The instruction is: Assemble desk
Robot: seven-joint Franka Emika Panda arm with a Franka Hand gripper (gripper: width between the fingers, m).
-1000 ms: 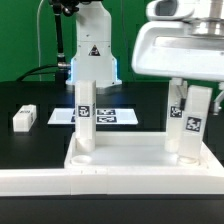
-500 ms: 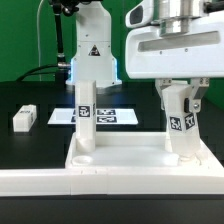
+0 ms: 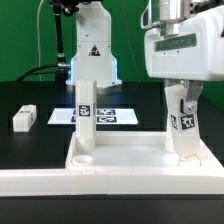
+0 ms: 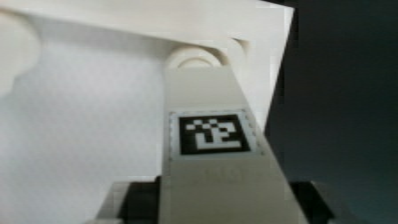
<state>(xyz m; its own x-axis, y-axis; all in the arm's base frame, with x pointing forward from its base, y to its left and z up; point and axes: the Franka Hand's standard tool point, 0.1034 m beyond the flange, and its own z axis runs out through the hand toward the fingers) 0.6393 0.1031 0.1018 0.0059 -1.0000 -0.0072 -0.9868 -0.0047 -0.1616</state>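
Observation:
The white desk top [image 3: 120, 157] lies at the front with its raised rim up. One tagged square leg [image 3: 85, 118] stands upright in its corner on the exterior view's left. My gripper [image 3: 183, 92] is shut on the upper part of a second tagged leg [image 3: 183, 128], which leans in the corner on the exterior view's right. In the wrist view this leg [image 4: 217, 140] runs from my gripper [image 4: 228, 195] down to a round socket [image 4: 199, 55] of the desk top [image 4: 89, 110]. A third loose leg [image 3: 24, 117] lies on the black table on the exterior view's left.
The marker board [image 3: 105, 117] lies flat behind the desk top. A long white rail [image 3: 40, 184] runs along the front edge. The robot base [image 3: 90, 50] stands at the back.
My hand has turned and shifted a little to the exterior view's left with the right leg in it. The leg now shows a different face and stands slightly further left.

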